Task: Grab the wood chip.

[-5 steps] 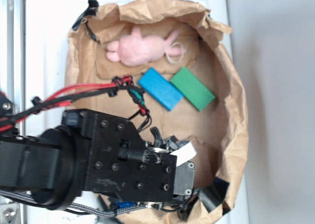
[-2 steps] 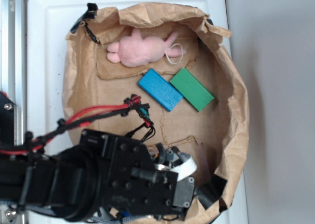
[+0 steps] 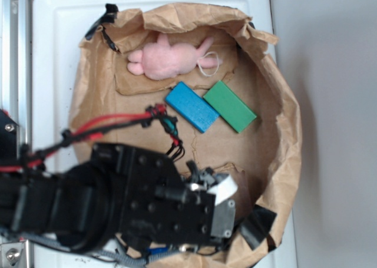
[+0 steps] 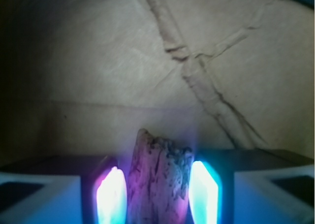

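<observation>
1. Biggest thing in the exterior view is the white bin, and spread inside it is the crumpled brown paper liner, its walls folded up all round.
2. The black robot arm fills the lower left, with red and black cables looping over the paper; its body hides whatever sits under it.
3. Up at the far end of the paper lies a pink plush toy, on its side.
4. Just below it, the blue block and the green block lie side by side, near touching, both angled the same way.
5. Black tape patches sit on the rim: one at the top left, one at the lower right.
6. From the wrist view, the gripper has its two glowing fingers, one to the left and one to the right, pressed against either side of the wood chip. That's a pinch.
7. The chip stands between the pads, rough and streaked, its tip poking forward above the creased paper floor.
</observation>
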Robot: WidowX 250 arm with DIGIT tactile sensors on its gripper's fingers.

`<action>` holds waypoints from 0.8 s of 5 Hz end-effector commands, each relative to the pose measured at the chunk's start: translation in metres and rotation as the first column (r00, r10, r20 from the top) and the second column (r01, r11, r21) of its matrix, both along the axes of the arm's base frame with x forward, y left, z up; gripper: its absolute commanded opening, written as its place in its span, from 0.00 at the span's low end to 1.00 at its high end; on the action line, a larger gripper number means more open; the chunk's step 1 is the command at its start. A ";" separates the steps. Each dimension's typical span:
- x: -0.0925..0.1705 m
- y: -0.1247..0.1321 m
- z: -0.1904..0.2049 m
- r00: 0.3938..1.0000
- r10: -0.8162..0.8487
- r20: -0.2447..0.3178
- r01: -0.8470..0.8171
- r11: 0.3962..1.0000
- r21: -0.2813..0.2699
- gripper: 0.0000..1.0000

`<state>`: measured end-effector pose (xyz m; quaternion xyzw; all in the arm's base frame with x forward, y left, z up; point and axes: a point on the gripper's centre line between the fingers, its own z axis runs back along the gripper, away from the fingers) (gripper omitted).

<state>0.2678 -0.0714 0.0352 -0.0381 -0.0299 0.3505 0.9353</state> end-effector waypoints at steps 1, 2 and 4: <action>0.017 0.065 0.087 0.985 0.065 0.159 -0.073 0.996 0.041 0.00; 0.015 0.085 0.119 0.973 0.101 0.206 -0.131 0.982 0.139 0.00; 0.006 0.096 0.154 0.964 0.088 0.253 -0.136 0.975 0.178 0.00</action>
